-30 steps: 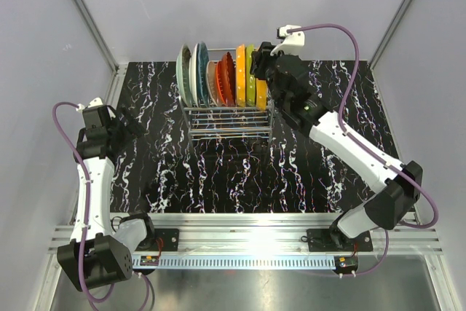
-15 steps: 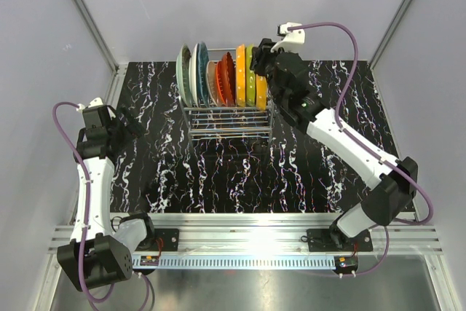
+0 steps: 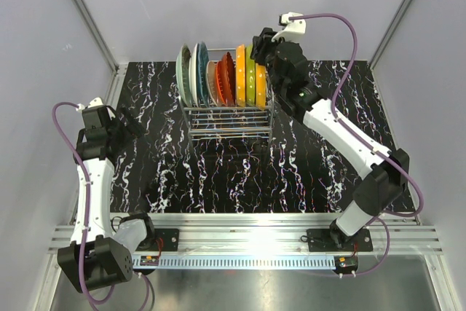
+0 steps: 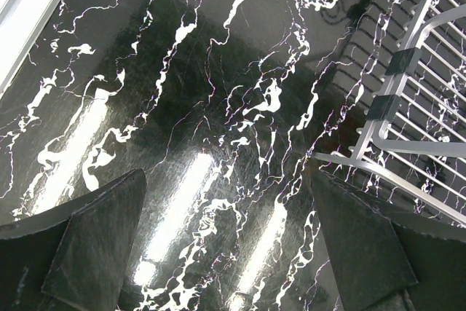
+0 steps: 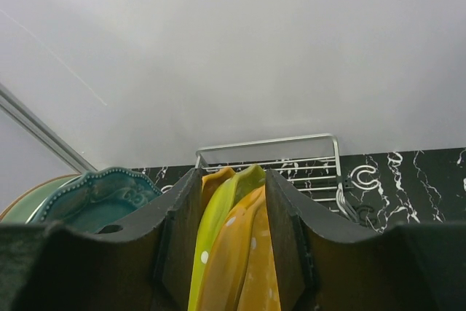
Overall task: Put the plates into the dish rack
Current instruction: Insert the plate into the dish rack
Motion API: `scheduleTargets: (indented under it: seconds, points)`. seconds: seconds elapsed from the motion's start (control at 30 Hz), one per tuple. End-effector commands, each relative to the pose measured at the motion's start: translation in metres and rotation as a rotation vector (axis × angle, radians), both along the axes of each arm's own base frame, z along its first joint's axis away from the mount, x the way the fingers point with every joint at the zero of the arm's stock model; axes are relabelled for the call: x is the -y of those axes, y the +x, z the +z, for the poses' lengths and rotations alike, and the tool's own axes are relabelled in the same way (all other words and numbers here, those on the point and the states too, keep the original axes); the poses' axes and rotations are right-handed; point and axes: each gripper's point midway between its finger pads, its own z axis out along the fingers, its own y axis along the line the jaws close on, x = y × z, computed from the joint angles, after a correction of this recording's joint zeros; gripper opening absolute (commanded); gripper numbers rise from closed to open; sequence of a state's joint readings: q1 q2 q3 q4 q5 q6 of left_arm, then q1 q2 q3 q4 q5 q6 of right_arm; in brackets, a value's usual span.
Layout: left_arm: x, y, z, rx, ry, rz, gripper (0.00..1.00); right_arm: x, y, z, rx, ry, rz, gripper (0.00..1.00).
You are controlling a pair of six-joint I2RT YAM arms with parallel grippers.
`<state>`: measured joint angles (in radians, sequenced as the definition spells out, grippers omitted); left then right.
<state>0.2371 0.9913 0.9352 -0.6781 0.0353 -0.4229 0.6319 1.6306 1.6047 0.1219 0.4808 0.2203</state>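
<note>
The left arm point(image 3: 91, 180) is bent at its own side, left end effector point(image 4: 226, 180) spread wide and held low, while the right arm point(image 3: 342, 136) stretches far forward, right end effector point(image 5: 230, 174) raised with jaws partly parted.

open: table point(image 3: 240, 172) before dish rack point(image 3: 229, 120) | blocking: plates point(image 3: 222, 78) fill rack

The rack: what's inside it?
Colourful plates stand on edge, side by side in the rack. The right claw straddles the rightmost two, hiding parts of them.

Pale grey walls point(image 3: 240, 5) enclose a glossy black, white-veined tabletop point(image 3: 218, 172) mirroring streaks of overhead light
</note>
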Motion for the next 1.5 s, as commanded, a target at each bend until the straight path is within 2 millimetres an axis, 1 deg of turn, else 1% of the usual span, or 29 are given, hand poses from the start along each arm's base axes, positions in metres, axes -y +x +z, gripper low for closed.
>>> scheduleTargets:
  seconds: [0.0, 0.07, 0.23, 0.3, 0.33, 0.37, 0.43, 0.47, 0.53, 0.57, 0.77, 0.97, 1.0, 1.03, 1.07, 1.1, 1.13, 1.17, 1.2, 1.3, 1.33, 1.47]
  points:
    - [0.004, 0.008, 0.012, 0.070, 0.009, -0.034, 0.99, -0.010, 0.010, -0.024, -0.041, -0.035, 0.024, 0.48]
    - [0.003, 0.008, 0.012, 0.070, 0.009, -0.032, 0.99, -0.013, 0.014, -0.031, -0.050, -0.047, 0.023, 0.48]
    - [0.004, 0.009, 0.013, 0.074, 0.007, -0.037, 0.99, -0.011, 0.028, -0.045, -0.076, -0.063, 0.014, 0.49]
    - [0.005, 0.009, 0.013, 0.074, 0.008, -0.040, 0.99, -0.005, 0.034, -0.043, -0.074, -0.059, 0.010, 0.50]
    - [0.004, 0.009, 0.013, 0.072, 0.008, -0.038, 0.99, -0.005, 0.039, -0.047, -0.083, -0.064, 0.011, 0.50]
    - [0.004, 0.009, 0.013, 0.074, 0.009, -0.039, 0.99, 0.000, 0.043, -0.040, -0.072, -0.058, 0.005, 0.50]
    - [0.005, 0.009, 0.013, 0.074, 0.007, -0.039, 0.99, 0.001, 0.049, -0.042, -0.080, -0.073, 0.013, 0.52]
    - [0.005, 0.008, 0.012, 0.073, 0.007, -0.041, 0.99, 0.003, 0.051, -0.036, -0.073, -0.071, 0.012, 0.52]
    - [0.004, 0.009, 0.012, 0.072, 0.008, -0.039, 0.99, 0.002, 0.053, -0.032, -0.068, -0.075, 0.020, 0.53]
    - [0.005, 0.009, 0.013, 0.074, 0.008, -0.042, 0.99, 0.003, 0.054, -0.028, -0.061, -0.069, 0.021, 0.53]
    - [0.005, 0.009, 0.012, 0.071, 0.007, -0.041, 0.99, 0.003, 0.049, -0.016, -0.048, -0.070, 0.038, 0.55]
    - [0.006, 0.009, 0.012, 0.072, 0.002, -0.047, 0.99, 0.005, 0.039, -0.009, -0.044, -0.072, 0.057, 0.55]
    - [0.006, 0.010, 0.012, 0.073, 0.000, -0.048, 0.99, 0.005, 0.038, -0.006, -0.039, -0.080, 0.063, 0.56]
    - [0.006, 0.009, 0.012, 0.074, 0.001, -0.051, 0.99, 0.006, 0.036, 0.004, -0.022, -0.076, 0.063, 0.56]
    - [0.006, 0.009, 0.012, 0.074, 0.003, -0.050, 0.99, 0.008, 0.034, -0.004, -0.058, -0.102, 0.063, 0.57]
    - [0.007, 0.009, 0.011, 0.072, -0.001, -0.053, 0.99, 0.009, 0.033, -0.002, -0.061, -0.108, 0.061, 0.57]
    - [0.008, 0.010, 0.012, 0.075, -0.002, -0.055, 0.99, 0.011, 0.030, 0.007, -0.049, -0.105, 0.062, 0.58]
    - [0.007, 0.009, 0.012, 0.073, -0.001, -0.055, 0.99, 0.012, 0.027, 0.009, -0.053, -0.116, 0.067, 0.58]
    - [0.007, 0.010, 0.012, 0.076, -0.001, -0.054, 0.99, 0.013, 0.023, 0.018, -0.040, -0.113, 0.070, 0.59]
    - [0.007, 0.010, 0.012, 0.077, -0.002, -0.055, 0.99, 0.014, 0.016, 0.028, -0.035, -0.115, 0.090, 0.60]
    - [0.007, 0.010, 0.012, 0.075, -0.002, -0.055, 0.99, 0.016, 0.012, 0.037, -0.022, -0.107, 0.093, 0.60]
    - [0.007, 0.010, 0.012, 0.076, 0.001, -0.052, 0.99, 0.018, 0.003, 0.048, -0.009, -0.106, 0.109, 0.61]
